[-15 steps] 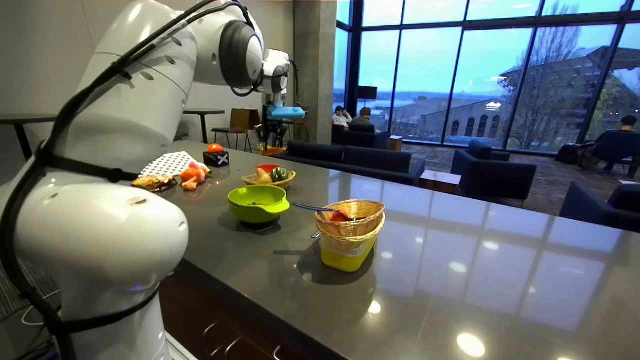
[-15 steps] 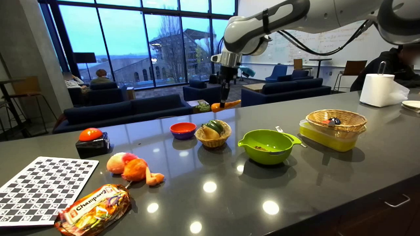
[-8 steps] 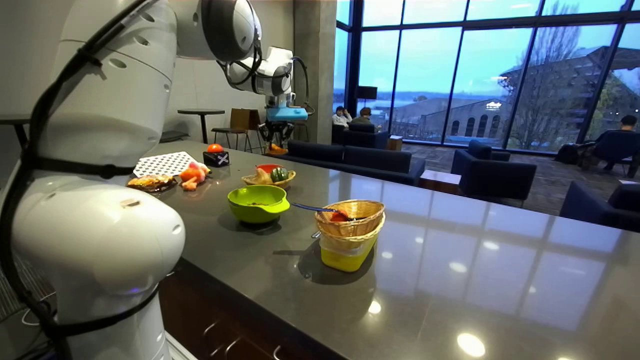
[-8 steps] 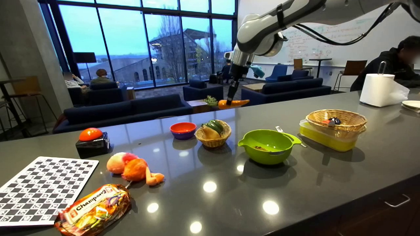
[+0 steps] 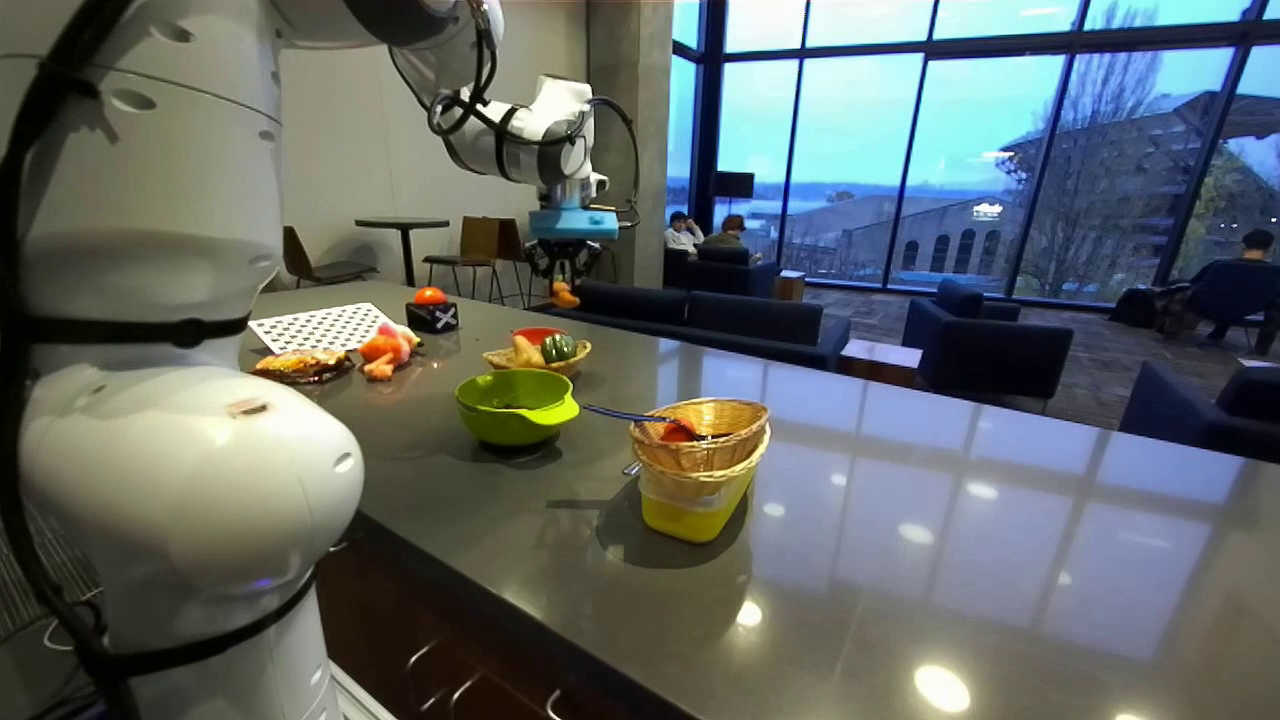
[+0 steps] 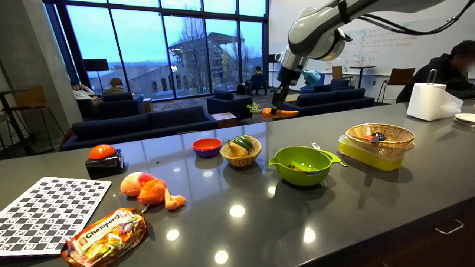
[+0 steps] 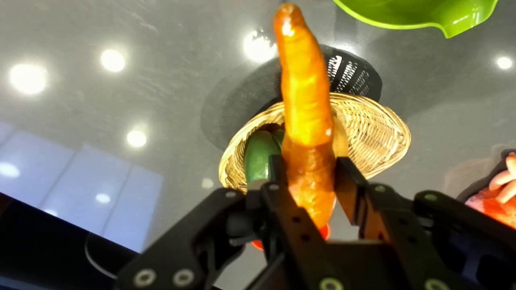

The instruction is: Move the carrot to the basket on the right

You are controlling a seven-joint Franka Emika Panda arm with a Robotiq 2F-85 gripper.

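We have the carrot [image 7: 306,108] up off the bench [image 6: 259,222], pinched between the fingers [image 7: 350,177] — they press it from both sides nearer its thick end, and the slim end sticks out free. In the wrist view it lies across the small basket [image 7: 377,133]; both exterior views put it above that basket, not touching.

So the grasp looks done, and we judge the carry to be the step in hand, with the placing not yet begun. We read the goal as the wicker basket [image 6: 399,134] resting on the yellow tub [image 6: 374,157]. In an exterior view it stands well to the right of the carrot, with the green bowl [image 6: 297,177] between them on the near side.

Next we should swing right past that bowl while staying high, centre the carrot over the wicker basket, lower it inside the rim, then spread the fingers. In an exterior view a blue handle [image 5: 625,414] juts past the rim's left side — a low approach from there could snag it.
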